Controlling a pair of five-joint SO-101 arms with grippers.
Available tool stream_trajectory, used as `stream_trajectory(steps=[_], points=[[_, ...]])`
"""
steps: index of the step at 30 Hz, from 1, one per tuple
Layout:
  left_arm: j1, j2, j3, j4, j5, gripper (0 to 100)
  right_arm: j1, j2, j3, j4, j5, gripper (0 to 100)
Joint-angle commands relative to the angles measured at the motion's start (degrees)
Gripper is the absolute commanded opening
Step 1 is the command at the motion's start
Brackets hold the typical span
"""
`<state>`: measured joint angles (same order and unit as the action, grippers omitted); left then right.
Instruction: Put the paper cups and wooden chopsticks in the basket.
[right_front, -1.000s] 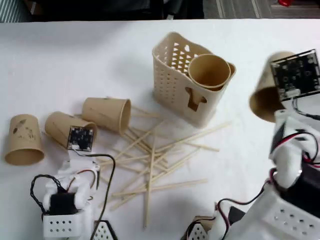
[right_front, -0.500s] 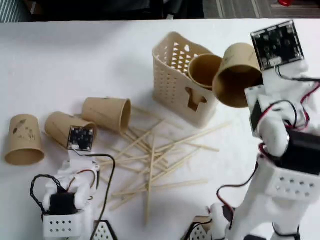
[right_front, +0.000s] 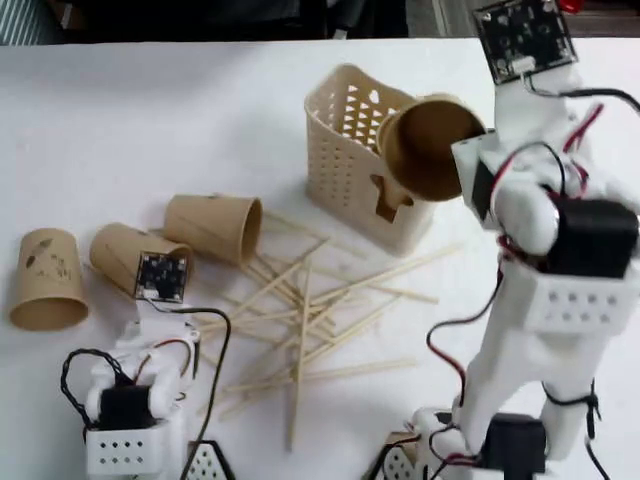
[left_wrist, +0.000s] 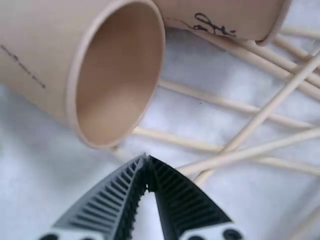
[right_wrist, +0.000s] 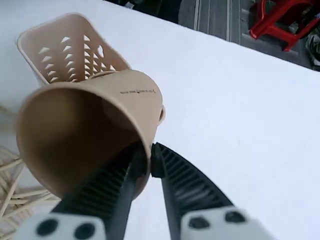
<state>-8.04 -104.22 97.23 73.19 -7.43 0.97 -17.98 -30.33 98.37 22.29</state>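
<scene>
Cups on show: 5. 3 cups sit on the counter beside chopsticks too tangled to count. 1 cup tilts over the 1 basket, its rim pinched in the jaws of the right gripper. The left gripper has its jaws pressed together beside a cup's mouth.

The paper cup in the right gripper is kraft tan with small dark print; the basket beyond is cream with triangular cut-outs. Ahead of the left gripper, pale wooden chopsticks lie on a white table.
</scene>
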Motion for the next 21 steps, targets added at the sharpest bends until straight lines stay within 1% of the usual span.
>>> stream_trajectory(steps=[1,5,10,13,16,18,19,21], points=[[-0.3,0.3,-0.2,0.3,-0.4,3,-0.5,2.1,0.0,0.1,-0.9,2.0],[-0.3,0.3,-0.2,0.3,-0.4,3,-0.5,4.5,-0.1,0.1,-3.0,2.0],[-0.3,0.3,-0.2,0.3,-0.4,3,-1.3,8.4,-0.5,-0.3,-3.0,3.2],[-0.2,0.3,-0.2,0.3,-0.4,3,-1.1,10.2,-0.5,-3.0,-5.3,11.1],[-0.1,0.3,-0.2,0.3,-0.4,3,-1.1,10.3,-0.5,-7.4,-10.5,23.3],[0.0,0.3,-0.2,0.3,-0.4,3,-1.5,9.5,-0.6,-10.4,-12.5,30.4],[0.0,0.3,-0.2,0.3,-0.4,3,-1.5,9.2,-1.1,-11.6,-13.4,32.7],[0.0,0.3,-0.2,0.3,-0.4,3,-1.5,8.8,-2.3,-13.4,-13.8,33.6]])
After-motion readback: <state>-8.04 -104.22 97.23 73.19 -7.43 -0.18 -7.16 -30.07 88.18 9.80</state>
